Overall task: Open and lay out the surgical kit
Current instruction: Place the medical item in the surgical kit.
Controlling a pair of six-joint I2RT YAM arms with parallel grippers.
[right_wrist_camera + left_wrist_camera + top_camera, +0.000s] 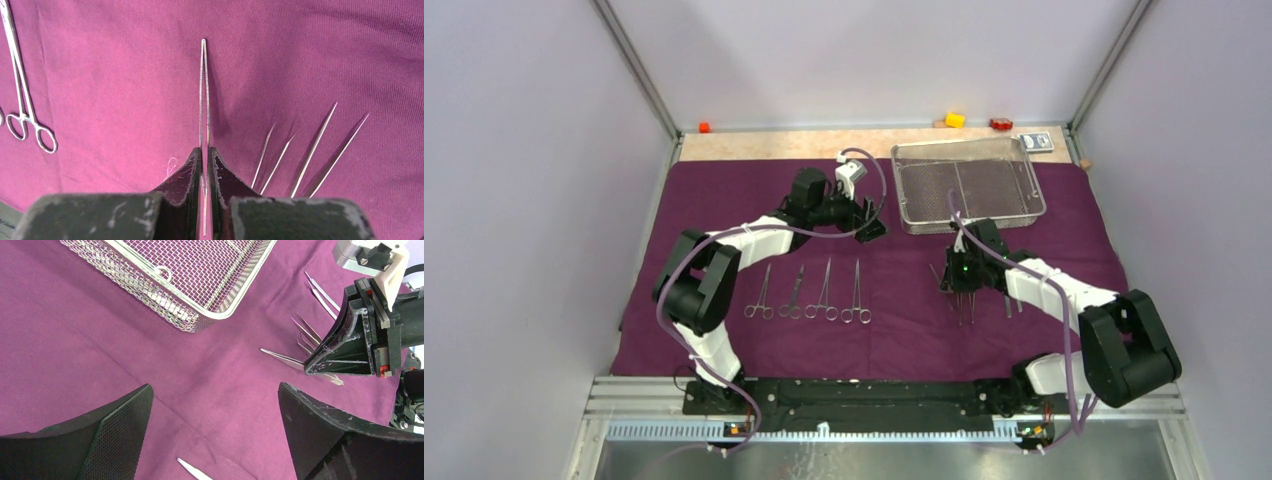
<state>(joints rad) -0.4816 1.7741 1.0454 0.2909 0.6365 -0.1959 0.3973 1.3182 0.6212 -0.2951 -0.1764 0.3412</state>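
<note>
The right claw pinches a pair of tweezers over the purple cloth, while the left claw gapes wide near the mesh tray.

Robotics lab cell: plain walls, aluminium posts, left arm and right arm bolted to rail, purple cloth over counter.

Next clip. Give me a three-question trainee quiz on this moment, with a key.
1. How many ring-handled clamps lie in a row on the purple cloth?
2. True or false: the left claw is shut on a tool.
3. The right claw is shut on: A tweezers, B a clamp, C nothing.
Key: 1. four; 2. false, it is open and empty; 3. A.
</note>
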